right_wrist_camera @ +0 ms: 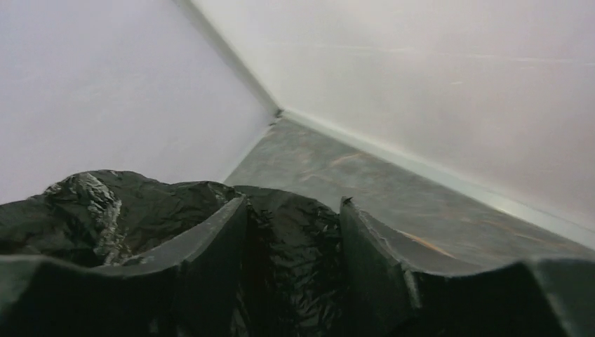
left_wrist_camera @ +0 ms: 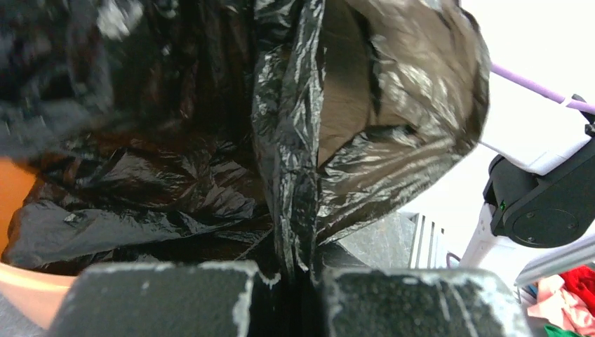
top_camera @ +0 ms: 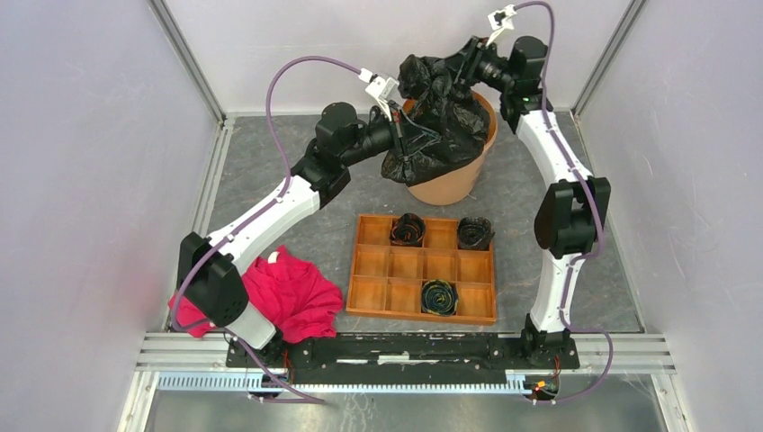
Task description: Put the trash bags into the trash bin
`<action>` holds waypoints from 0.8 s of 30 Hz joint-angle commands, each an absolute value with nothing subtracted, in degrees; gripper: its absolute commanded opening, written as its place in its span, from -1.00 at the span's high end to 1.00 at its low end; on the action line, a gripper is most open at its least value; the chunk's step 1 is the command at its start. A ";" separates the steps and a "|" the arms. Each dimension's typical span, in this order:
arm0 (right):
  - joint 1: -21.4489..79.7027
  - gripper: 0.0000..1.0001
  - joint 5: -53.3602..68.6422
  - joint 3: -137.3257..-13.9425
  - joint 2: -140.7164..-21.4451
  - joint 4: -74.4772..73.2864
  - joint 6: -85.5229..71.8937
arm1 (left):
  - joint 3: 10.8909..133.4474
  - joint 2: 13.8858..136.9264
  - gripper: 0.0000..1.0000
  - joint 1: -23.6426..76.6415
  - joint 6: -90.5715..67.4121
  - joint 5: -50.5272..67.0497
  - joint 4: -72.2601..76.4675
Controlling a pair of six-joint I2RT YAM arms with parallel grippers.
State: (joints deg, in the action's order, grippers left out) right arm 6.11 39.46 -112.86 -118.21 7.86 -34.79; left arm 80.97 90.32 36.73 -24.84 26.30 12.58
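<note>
Pale matte walls point(top_camera: 81, 180) on three sides. Mottled grey tabletop point(top_camera: 513, 193). Aluminium rail point(top_camera: 171, 346) along near edge. Even light.

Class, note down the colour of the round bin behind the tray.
Terracotta orange; the top external view shows the bin best, under the black bag.

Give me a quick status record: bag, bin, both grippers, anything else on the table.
trash bin: upright
trash bag: bunched over the bin's mouth, spilling over its rim, not fully in
left gripper: jaws pinching a bag fold
right gripper: jaws around bag film, above the bin
tray: three dark rolls
red cloth: beside the tray
</note>
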 commanded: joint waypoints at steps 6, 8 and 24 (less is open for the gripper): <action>7.82 0.34 44.31 -97.83 -103.07 7.97 -24.01 | 88.94 92.90 0.96 36.66 -27.05 21.89 12.16; 7.90 0.40 40.87 -95.85 -100.41 1.16 -17.57 | 90.57 93.56 0.96 36.34 -29.46 17.61 9.72; 12.47 0.62 20.63 -94.22 -102.41 -15.49 -1.75 | 115.48 113.25 0.96 35.86 -33.71 15.12 1.50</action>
State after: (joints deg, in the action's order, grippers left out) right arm 11.90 26.61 -93.91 -101.54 -13.26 -3.64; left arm 111.13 110.52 35.79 -31.24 17.37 4.05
